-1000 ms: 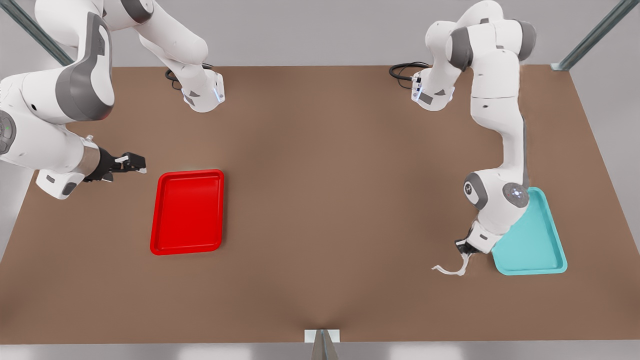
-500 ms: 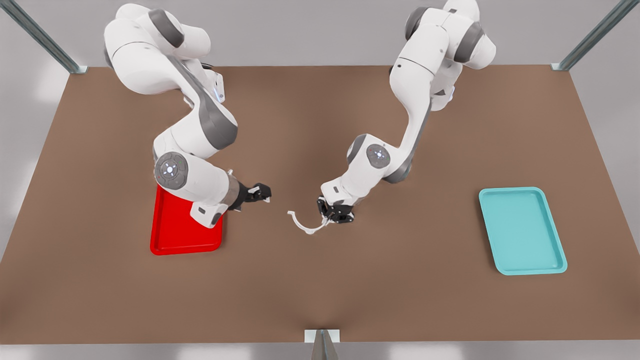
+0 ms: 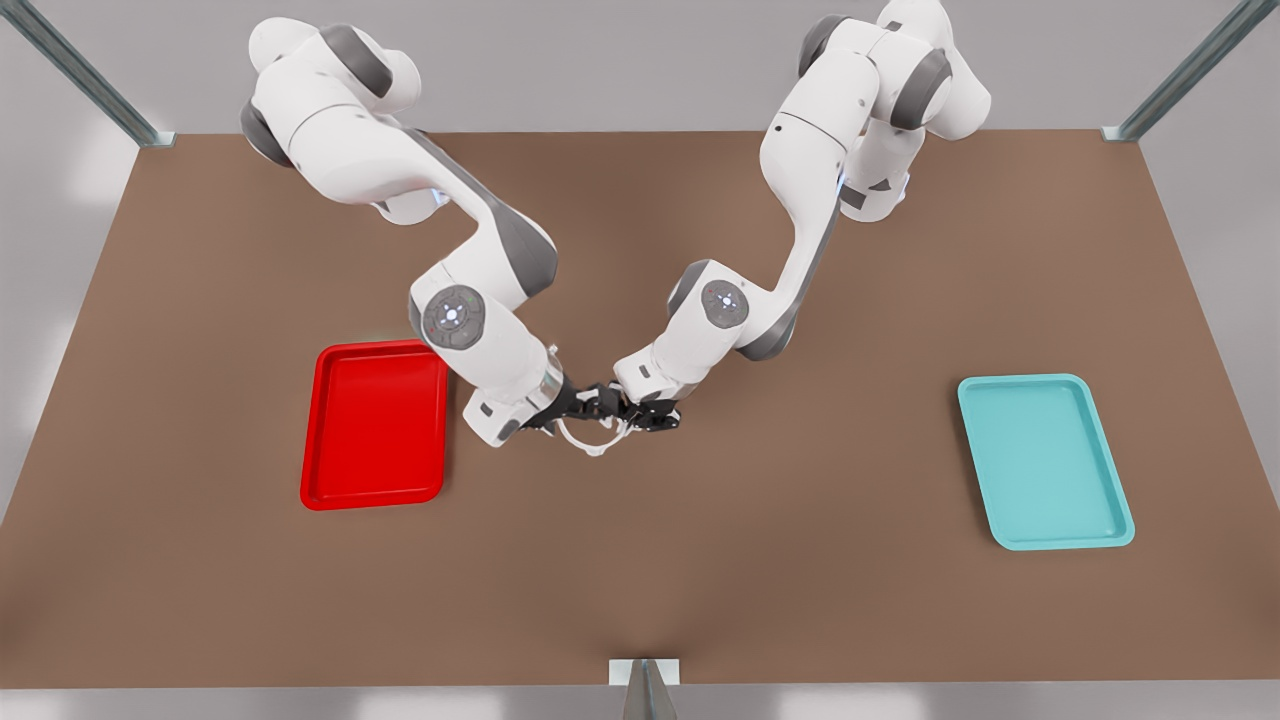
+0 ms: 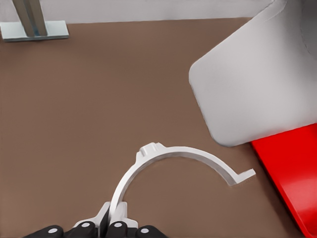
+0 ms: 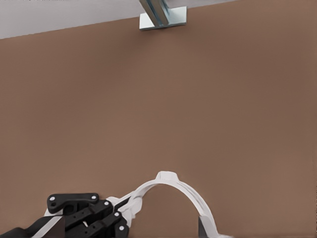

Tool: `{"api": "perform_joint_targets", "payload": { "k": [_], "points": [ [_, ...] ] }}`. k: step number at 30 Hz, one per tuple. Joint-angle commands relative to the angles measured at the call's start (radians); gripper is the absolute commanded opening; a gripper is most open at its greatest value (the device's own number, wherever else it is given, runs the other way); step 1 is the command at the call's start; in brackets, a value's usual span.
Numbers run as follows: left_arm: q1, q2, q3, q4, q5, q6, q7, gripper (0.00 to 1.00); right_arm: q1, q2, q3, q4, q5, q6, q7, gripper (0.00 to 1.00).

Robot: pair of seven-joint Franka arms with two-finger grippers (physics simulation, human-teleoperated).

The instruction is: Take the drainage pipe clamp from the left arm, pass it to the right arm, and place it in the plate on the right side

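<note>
1. The drainage pipe clamp (image 3: 590,446) hangs just above the middle of the counter (image 3: 700,590), between the two trays, where both arms meet.
2. The left gripper (image 3: 640,414), on the arm at the front view's right, is pinched narrowly onto one flat end tab of the drainage pipe clamp. The left wrist view shows its fingers (image 4: 105,219) closed on that tab.
3. The right gripper (image 3: 580,408), on the arm at the front view's left, is at the clamp's other end. I cannot tell whether it has taken hold.
4. Handling, as a judgement: the clamp looks very light and thin, a stiff plastic arc that may spring a little if squeezed across its span. It probably pivots easily in a grip on one end. The flat tabs are the best places to hold it, one per gripper. The left should let go only once the right grips firmly.
5. The plate (image 3: 375,347), a bright red tray, lies toward the counter's edge at the front view's left, near the right arm, and holds nothing.
6. The teal tray (image 3: 1040,381) lies toward the opposite edge, well apart, and holds nothing.
</note>
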Motion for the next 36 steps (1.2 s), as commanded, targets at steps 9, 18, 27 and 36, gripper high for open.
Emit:
{"api": "perform_joint_targets", "payload": {
  "k": [9,18,27,36],
  "points": [
    [0.002,-0.001,0.002,0.001,-0.005,-0.003,-0.116,0.21,-0.020,-0.009,0.003,-0.082,-0.209,-0.046,0.127,1.00],
    [0.000,-0.003,0.002,0.002,-0.005,-0.004,-0.116,0.21,-0.073,-0.037,0.055,-0.171,-0.209,-0.132,0.058,1.00],
    [-0.024,-0.004,0.002,0.002,-0.005,-0.004,-0.149,0.21,-0.063,-0.018,0.055,-0.223,-0.211,-0.066,0.049,1.00],
    [-0.031,-0.004,0.002,0.002,-0.005,-0.004,-0.165,0.21,-0.058,-0.011,0.055,-0.280,-0.290,0.031,0.047,0.21]
  ]
}}
